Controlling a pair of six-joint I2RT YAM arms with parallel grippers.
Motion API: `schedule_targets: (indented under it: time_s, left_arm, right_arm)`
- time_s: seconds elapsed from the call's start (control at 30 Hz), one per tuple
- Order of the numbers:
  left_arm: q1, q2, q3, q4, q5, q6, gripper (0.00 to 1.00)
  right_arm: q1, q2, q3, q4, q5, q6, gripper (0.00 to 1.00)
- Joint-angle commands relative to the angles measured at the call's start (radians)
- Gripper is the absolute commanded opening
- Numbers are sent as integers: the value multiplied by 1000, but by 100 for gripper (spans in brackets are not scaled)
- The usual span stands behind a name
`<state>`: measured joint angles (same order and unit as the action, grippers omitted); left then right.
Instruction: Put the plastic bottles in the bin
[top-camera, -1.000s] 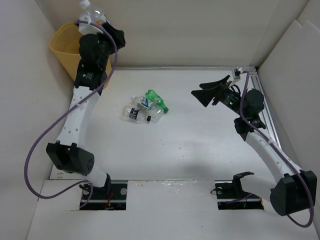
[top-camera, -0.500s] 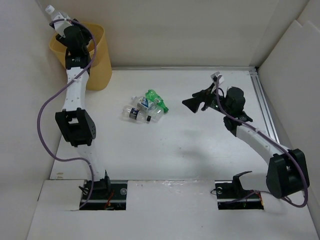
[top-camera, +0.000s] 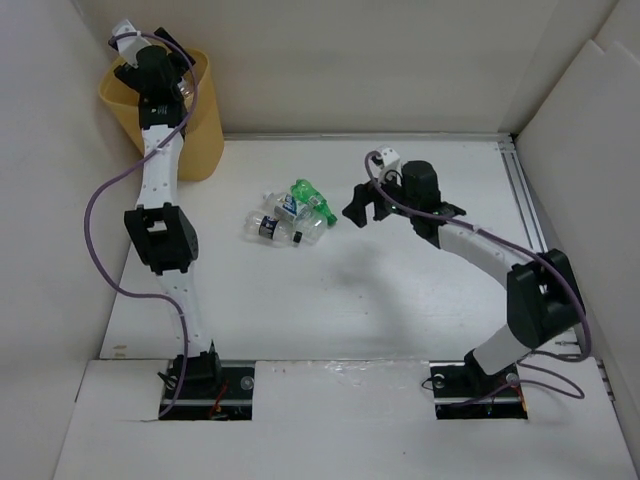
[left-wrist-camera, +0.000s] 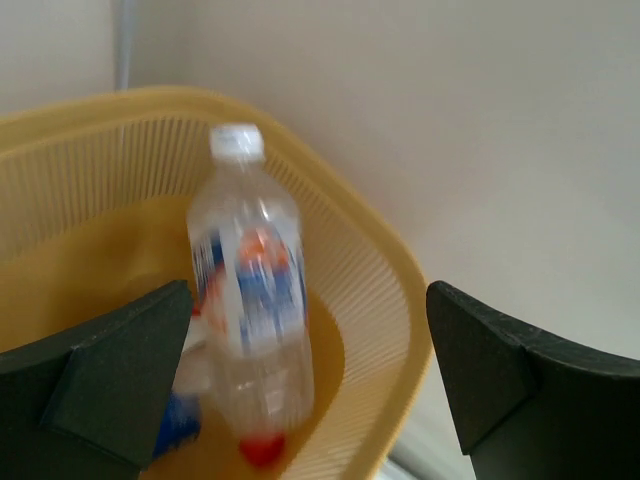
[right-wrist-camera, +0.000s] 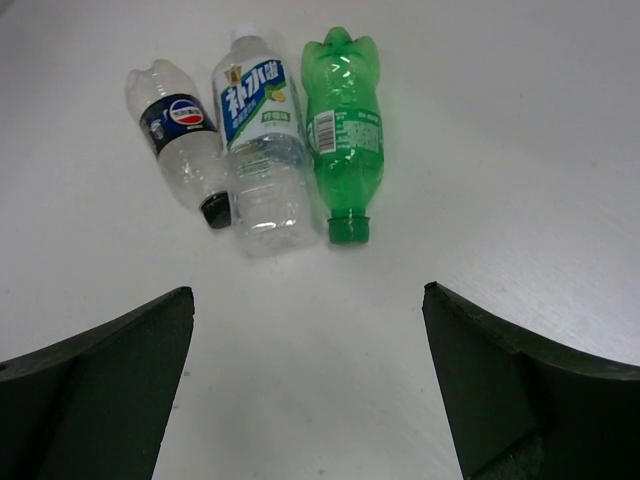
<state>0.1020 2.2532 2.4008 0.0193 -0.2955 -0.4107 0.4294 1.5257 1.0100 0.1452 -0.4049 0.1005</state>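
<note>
Three plastic bottles (right-wrist-camera: 262, 160) await the spread right end effector (right-wrist-camera: 308, 293), best squared across the green bottle (right-wrist-camera: 344, 150) before closing

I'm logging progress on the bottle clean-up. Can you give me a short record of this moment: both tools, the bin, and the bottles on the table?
left tool: open, over the bin
in bin: blurred bottle, touching neither finger; something red and blue beneath it, unclear
right tool: open, above the table, facing three bottles
on table: black-capped bottle, blue-label bottle, green bottle, lying side by side
task: not finished
</note>
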Motion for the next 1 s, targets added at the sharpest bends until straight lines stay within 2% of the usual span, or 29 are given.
schedule_targets:
  time_s: [0.0, 0.13, 0.23, 0.3, 0.43, 0.47, 0.57, 0.67, 0.77, 0.97]
  left_arm:
    - [1, -202, -106, -33, 22, -52, 100]
    - [1, -409, -315, -134, 90, -97, 100]
    - [-39, -497, -441, -206, 144, -86, 100]
    - [-90, -570, -474, -241, 144, -48, 100]
    - [-90, -668, -547, -373, 286, -51, 100]
    - [-90, -699, -636, -365, 312, -51, 100]
    - [-90, -840, -779, -317, 300, -28, 100]
    - [-90, -911, -810, -352, 301, -28, 100]
    - [-90, -998, -876, -352, 380, -39, 100]
    - [-90, -1167, -1114, -243, 394, -30, 100]
  right_arm:
    - [37, 98, 151, -154, 132, -134, 100]
    - [60, 220, 258, -168, 143, -176, 100]
    - [69, 287, 349, -177, 143, -196, 98]
    - [98, 313, 410, -186, 175, -205, 98]
    - [123, 402, 512, -207, 210, -205, 95]
    - [132, 418, 527, -207, 221, -205, 95]
    - [141, 488, 587, -216, 241, -196, 94]
    - [141, 566, 659, -248, 250, -186, 93]
    - [141, 623, 729, -279, 259, -186, 91]
    - [141, 698, 760, -289, 271, -186, 89]
